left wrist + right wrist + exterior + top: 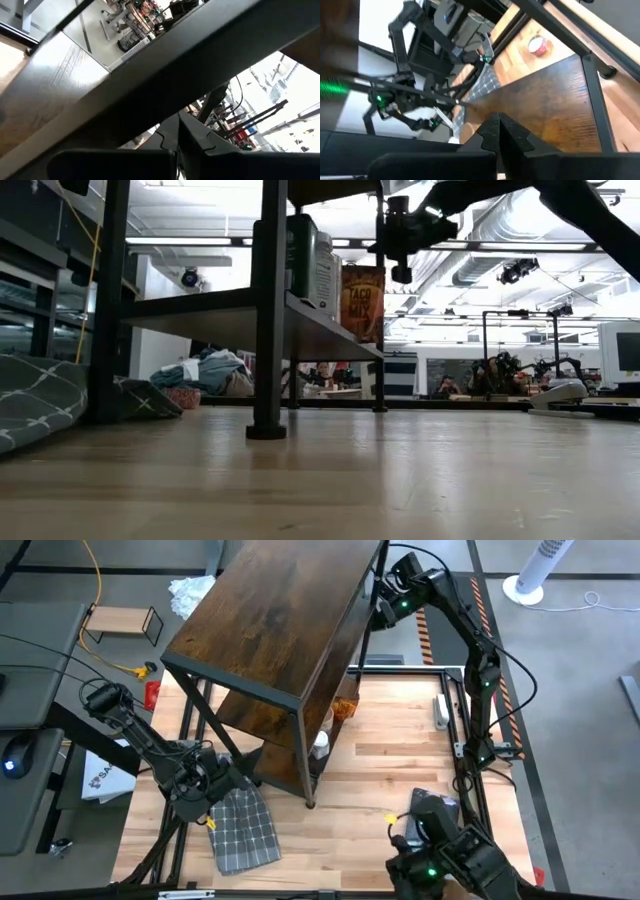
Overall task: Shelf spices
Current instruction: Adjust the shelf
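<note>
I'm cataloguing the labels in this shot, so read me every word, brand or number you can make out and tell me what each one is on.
"TACO MIX", though the second word is less sure: on the orange packet standing on the shelf, low view.
"SA...": cut-off dark letters on the white sheet at the table's left edge, high view; the rest is hidden.
Dark green container beside the packet: its label is too blurred to read.
Nothing else is legible.
</note>
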You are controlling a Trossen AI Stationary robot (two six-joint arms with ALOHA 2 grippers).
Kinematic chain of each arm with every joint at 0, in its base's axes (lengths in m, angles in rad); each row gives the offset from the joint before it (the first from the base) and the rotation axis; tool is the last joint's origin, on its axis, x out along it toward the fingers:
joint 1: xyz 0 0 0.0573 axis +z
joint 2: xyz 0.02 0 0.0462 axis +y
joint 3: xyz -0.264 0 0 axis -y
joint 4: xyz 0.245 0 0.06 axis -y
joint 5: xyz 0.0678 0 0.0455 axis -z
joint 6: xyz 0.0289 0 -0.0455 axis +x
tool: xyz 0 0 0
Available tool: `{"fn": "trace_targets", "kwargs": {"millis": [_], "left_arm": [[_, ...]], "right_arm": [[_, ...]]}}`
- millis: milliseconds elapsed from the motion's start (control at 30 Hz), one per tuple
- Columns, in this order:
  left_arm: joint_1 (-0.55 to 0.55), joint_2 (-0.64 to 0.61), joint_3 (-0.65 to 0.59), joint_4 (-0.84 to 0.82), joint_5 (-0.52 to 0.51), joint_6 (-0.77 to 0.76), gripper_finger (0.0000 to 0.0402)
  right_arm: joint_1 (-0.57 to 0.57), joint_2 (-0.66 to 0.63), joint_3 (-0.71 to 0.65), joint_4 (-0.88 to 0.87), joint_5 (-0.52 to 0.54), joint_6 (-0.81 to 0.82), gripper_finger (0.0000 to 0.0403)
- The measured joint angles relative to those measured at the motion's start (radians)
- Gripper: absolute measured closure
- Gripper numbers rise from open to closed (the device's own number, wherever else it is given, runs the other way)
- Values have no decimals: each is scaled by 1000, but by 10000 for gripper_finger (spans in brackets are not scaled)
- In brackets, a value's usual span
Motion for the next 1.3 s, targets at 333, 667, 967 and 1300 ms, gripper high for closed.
{"fn": "trace_targets", "kwargs": {"millis": [333,667,967,1300], "left_arm": [[15,0,0,-4,3,-1,401],[47,-31,0,-47,4,1,401],[127,-107,0,-112,-8,2,401],[213,-224,-1,-222,4,23,401]], "right_arm": [[-7,-94,-1,-227,21,-178,403],[-5,-231,-2,-226,59,-103,403],[26,-312,-1,-225,107,-31,403],[106,-344,-1,-226,122,69,403]]}}
